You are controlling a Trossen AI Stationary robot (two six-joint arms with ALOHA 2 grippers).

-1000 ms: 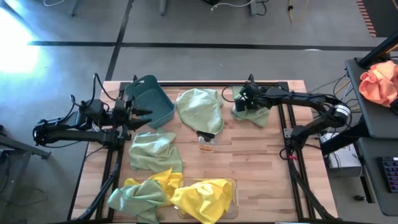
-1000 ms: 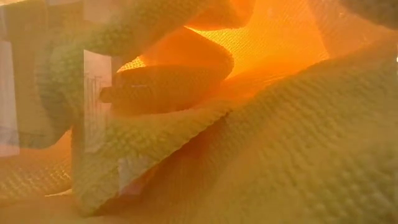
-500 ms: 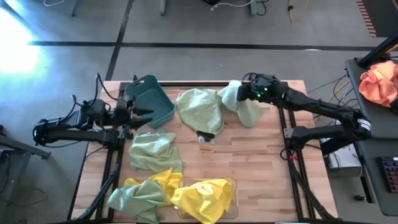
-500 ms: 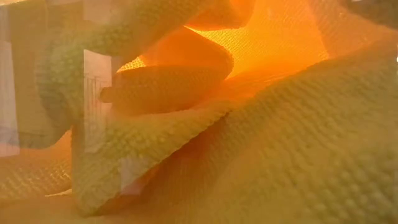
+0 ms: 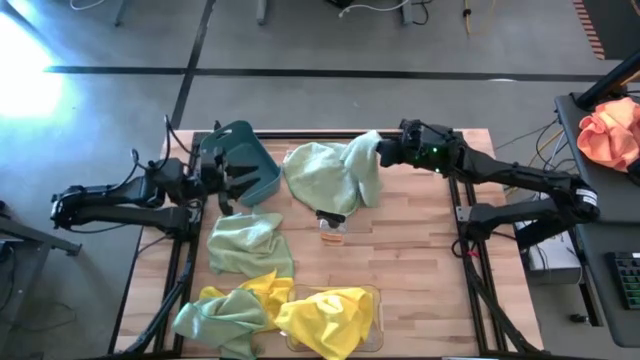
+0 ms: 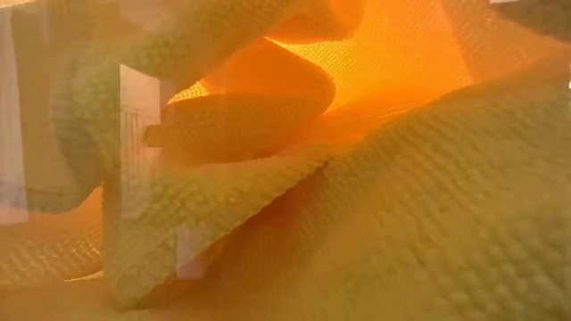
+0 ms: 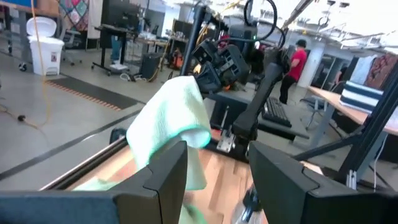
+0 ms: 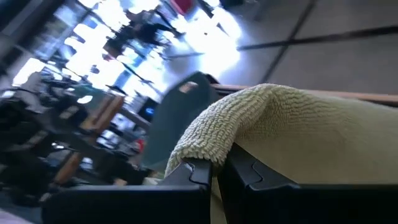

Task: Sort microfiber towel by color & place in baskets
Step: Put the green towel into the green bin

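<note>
Right gripper [image 5: 385, 152] at the table's far edge, fingers pinched on a corner of a sage-green towel [image 5: 362, 168] that hangs clear and overlaps a second green towel [image 5: 318, 175] lying flat; teal basket [image 5: 243, 163] lies at about 9 o'clock from it, well apart, standing upright with its long axis running roughly 11 to 5 o'clock. Right arm stretched long and high across the far edge, wrist toward the basket. Left gripper [image 5: 222, 170], fingers spread, hovers high above the basket's rim, the nearer arm, not touching it; the carry looks like a straight leftward run.
</note>
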